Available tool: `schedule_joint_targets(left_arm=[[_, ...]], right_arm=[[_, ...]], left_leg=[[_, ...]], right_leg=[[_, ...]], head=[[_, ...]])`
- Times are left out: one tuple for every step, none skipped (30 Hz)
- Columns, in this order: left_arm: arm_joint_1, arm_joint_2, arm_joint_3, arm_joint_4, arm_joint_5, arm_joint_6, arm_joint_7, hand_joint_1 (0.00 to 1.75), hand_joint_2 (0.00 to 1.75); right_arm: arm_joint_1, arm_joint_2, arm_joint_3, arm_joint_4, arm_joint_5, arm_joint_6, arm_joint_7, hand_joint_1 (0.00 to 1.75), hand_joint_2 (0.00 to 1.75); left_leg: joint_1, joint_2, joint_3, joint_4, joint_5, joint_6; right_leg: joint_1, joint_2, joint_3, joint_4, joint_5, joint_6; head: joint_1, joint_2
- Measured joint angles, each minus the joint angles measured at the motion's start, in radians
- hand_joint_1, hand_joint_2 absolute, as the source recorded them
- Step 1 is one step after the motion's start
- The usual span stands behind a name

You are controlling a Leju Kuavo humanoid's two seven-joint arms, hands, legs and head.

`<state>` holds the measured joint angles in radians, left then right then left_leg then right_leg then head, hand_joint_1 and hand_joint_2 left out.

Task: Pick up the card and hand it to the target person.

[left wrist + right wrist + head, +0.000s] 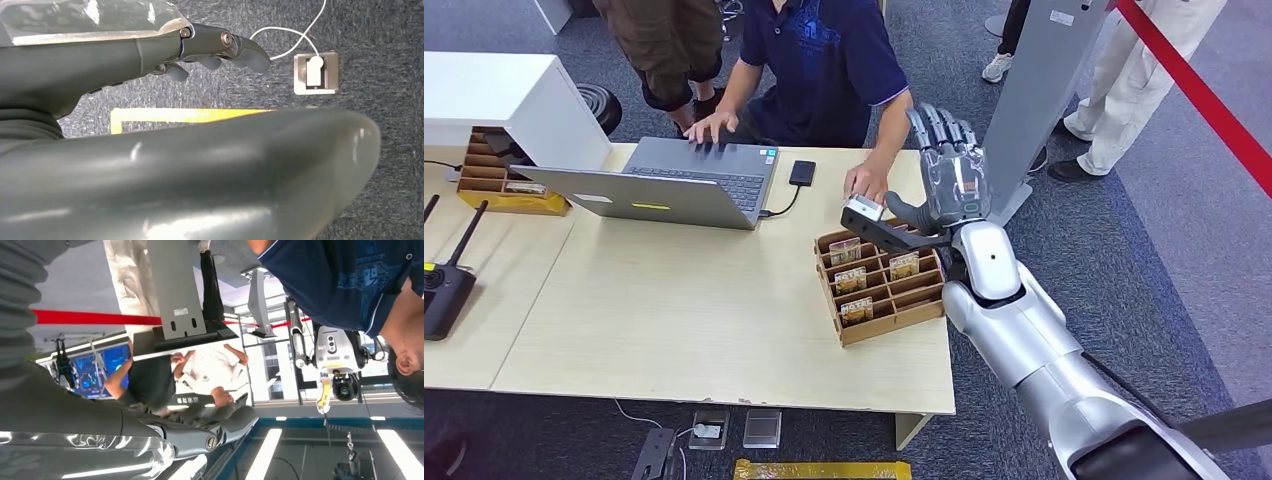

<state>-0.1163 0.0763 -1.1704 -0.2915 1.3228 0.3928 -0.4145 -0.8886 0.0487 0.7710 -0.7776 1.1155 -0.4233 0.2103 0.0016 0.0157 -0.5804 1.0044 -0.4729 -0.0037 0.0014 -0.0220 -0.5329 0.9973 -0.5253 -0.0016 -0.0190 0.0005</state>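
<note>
A slotted wooden card rack [882,283] is set at the right edge of the pale wood tabletop [674,320], with small printed cards stood upright in several of its compartments. Above its far edge the glossy silver right hand [944,180] is raised, fingers extended upward; its small white wrist camera is seen by its thumb, close to a seated person's hand [866,183]. The dark left hand [210,55] is hung over grey carpet, fingers open and holding nothing.

A pale wooden worktop [674,320] stands on grey-blue carpet [1164,230], with a white cabinet [494,100] at its far left corner. A grey metal stand [1049,90] rises beside the worktop's far right corner, and a red barrier band [1204,100] crosses the carpet behind it. Yellow tape [824,468] marks the floor beneath the near edge, close to a floor socket [762,428].
</note>
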Motion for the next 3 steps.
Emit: schedule_joint_targets(left_arm=[[0.0, 0.0, 0.0, 0.0, 0.001, 0.0, 0.001, 0.0, 0.0], [0.0, 0.0, 0.0, 0.0, 0.002, 0.0, 0.002, 0.0, 0.0], [0.0, 0.0, 0.0, 0.0, 0.003, 0.0, 0.003, 0.0, 0.0]], right_arm=[[0.002, 0.0, -0.001, 0.001, -0.019, -0.005, -0.008, 0.0, 0.0], [0.006, 0.0, -0.003, 0.002, -0.048, -0.011, -0.02, 0.0, 0.0], [0.008, 0.0, -0.004, 0.002, -0.063, -0.014, -0.027, 0.0, 0.0]], left_leg=[[0.0, 0.0, 0.0, 0.0, 0.0, 0.0], [0.0, 0.0, 0.0, 0.0, 0.0, 0.0], [0.0, 0.0, 0.0, 0.0, 0.0, 0.0]], right_leg=[[0.0, 0.0, 0.0, 0.0, 0.0, 0.0], [0.0, 0.0, 0.0, 0.0, 0.0, 0.0], [0.0, 0.0, 0.0, 0.0, 0.0, 0.0]], head=[[0.0, 0.0], [0.0, 0.0], [0.0, 0.0]])
